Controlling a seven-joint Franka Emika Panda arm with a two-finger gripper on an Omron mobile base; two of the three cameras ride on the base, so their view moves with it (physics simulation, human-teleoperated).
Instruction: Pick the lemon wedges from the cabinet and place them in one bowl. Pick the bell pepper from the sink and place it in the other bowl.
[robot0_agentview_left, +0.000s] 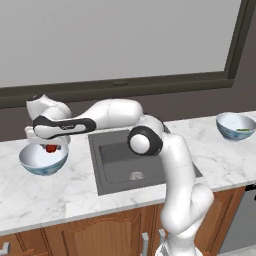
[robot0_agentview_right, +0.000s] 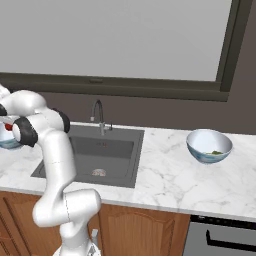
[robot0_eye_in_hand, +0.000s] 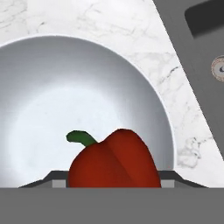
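We start with the counter (robot0_agentview_left: 75, 195), which spreads under and around the gripper (robot0_agentview_left: 50, 146). The sink (robot0_agentview_left: 125, 160) lies to the gripper's right in the left base view, its tap (robot0_agentview_right: 98, 114) rising at the far rim. Directly below the gripper sits a bowl (robot0_agentview_left: 43, 161), white inside; well off past the sink stands the other bowl (robot0_agentview_left: 235, 126), with small yellow-green wedges (robot0_agentview_left: 243, 130) lying in it.

Our gripper is closed around the pepper (robot0_eye_in_hand: 114, 162) at a fairly wide spread, holding it just above the near bowl's hollow. In the hand view the red body sits between the finger tips with its green stem (robot0_eye_in_hand: 81, 138) pointing away, toward the bowl's middle.

We judge the pepper light, firm and smooth-skinned, so a bit slippery and rounded. The hold across its broad middle looks right to us; the stem is too thin to pinch. A short drop into the bowl should not harm it.
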